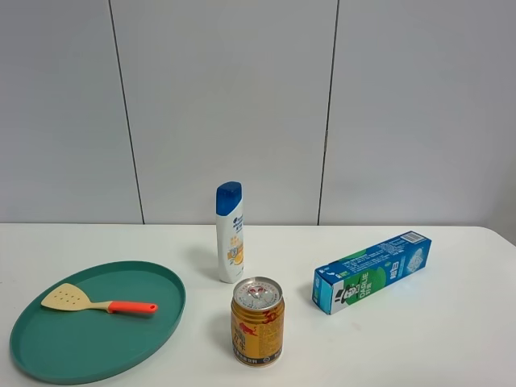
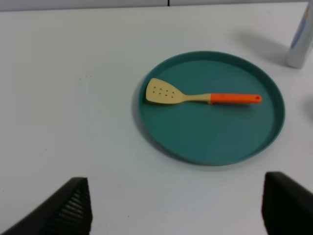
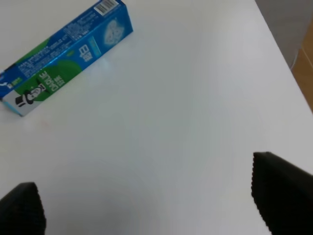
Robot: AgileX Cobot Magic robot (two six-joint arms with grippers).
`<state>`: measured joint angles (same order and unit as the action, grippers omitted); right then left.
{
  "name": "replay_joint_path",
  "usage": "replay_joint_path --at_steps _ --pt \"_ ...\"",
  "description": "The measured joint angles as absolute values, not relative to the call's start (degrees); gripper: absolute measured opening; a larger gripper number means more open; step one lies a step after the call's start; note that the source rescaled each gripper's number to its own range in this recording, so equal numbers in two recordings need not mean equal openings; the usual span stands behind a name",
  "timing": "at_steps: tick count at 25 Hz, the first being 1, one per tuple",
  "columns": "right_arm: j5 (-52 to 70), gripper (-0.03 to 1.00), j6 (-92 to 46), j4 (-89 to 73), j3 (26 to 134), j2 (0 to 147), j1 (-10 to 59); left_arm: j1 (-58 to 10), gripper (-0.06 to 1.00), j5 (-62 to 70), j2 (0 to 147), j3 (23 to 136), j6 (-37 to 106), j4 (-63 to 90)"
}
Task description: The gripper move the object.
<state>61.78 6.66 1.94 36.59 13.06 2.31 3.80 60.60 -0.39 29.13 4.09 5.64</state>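
Observation:
The tan slotted spatula [image 1: 97,302] with an orange-red handle lies flat on a round teal plate [image 1: 153,339] at the front left of the white table. The left wrist view shows it too [image 2: 195,95], on the plate [image 2: 220,142]. My left gripper [image 2: 173,215] is open and empty, its two black fingertips [image 2: 73,208] wide apart above bare table short of the plate. My right gripper [image 3: 146,205] is open and empty above bare table near the toothpaste box [image 3: 63,56]. Neither gripper shows in the exterior high view.
A white shampoo bottle with a blue cap [image 1: 229,232] stands mid-table. A gold and red can [image 1: 257,321] stands in front of it. The blue-green toothpaste box [image 1: 371,272] lies to the right. The table's right edge [image 3: 281,49] is near my right gripper.

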Motion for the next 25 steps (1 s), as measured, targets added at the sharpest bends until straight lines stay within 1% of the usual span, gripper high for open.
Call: replay_joint_path --at_steps 5,11,13,18,25 --pt "65.61 0.83 6.66 0.0 35.3 4.52 2.31 3.8 1.0 60.6 -0.39 29.13 4.09 5.64" --pt "66.91 0.83 6.66 2.16 32.99 0.32 2.31 3.8 1.0 60.6 -0.39 29.13 4.09 5.64" --pt "66.78 0.83 6.6 1.78 30.97 -0.12 2.31 3.8 1.0 60.6 -0.39 29.13 4.09 5.64" --pt "61.4 0.83 6.5 1.53 28.79 -0.17 2.31 3.8 1.0 60.6 -0.39 29.13 4.09 5.64" --pt "60.98 0.83 6.44 0.75 28.55 -0.17 2.31 3.8 1.0 60.6 -0.39 29.13 4.09 5.64"
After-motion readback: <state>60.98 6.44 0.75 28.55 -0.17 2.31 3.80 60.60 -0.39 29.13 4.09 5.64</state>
